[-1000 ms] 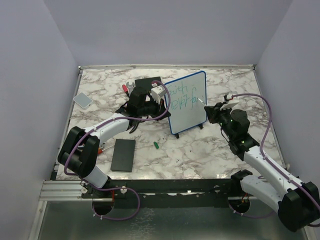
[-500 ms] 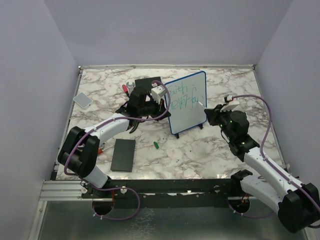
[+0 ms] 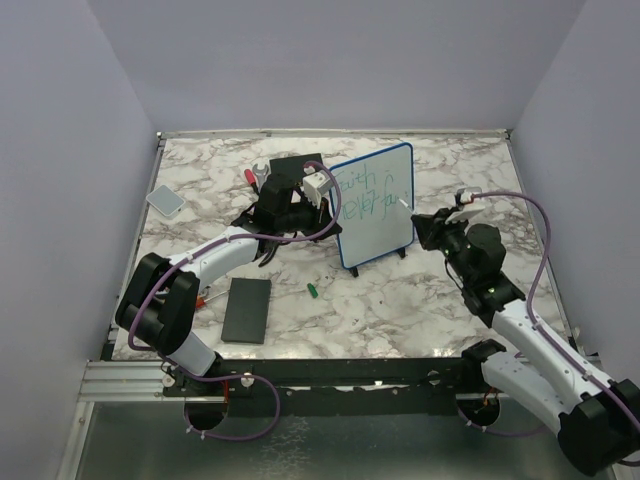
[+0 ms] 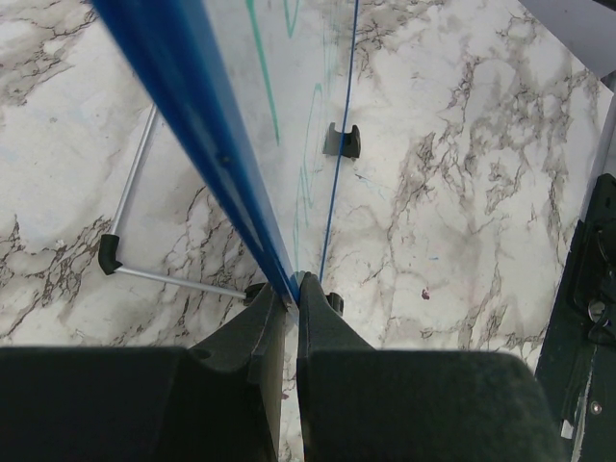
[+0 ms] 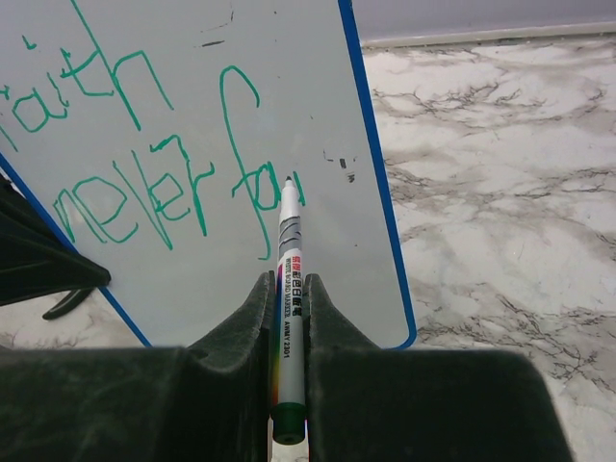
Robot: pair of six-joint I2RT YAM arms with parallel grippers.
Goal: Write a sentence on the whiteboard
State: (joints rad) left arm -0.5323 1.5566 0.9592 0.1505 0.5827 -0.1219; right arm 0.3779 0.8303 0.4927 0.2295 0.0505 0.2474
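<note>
The right pincer (image 5: pixel 289 285), clamped shut on the marker (image 5: pixel 290 252), has brought its tip back up beside "fa" in the sentence (image 5: pixel 144 188), apparently mid-stroke, so the lettering looks unfinished. The left pincer (image 4: pixel 292 287) still pinches the whiteboard (image 3: pixel 375 205), which stands upright mid-table (image 3: pixel 420 300).

Whiteboard (image 3: pixel 378 232): white face, blue frame.
Sentence (image 5: pixel 144 188): green strokes.
Marker (image 5: pixel 290 274): white barrel, rainbow band, dark tip.
Table (image 3: pixel 420 300): white marble, grey-black veining.
Slab (image 3: pixel 246 310), near left: flat black.
Small cap (image 3: pixel 313 290): green.
Pad (image 3: pixel 165 199), far left: grey.
Left arm (image 3: pixel 215 255): white shell, black joints.
</note>
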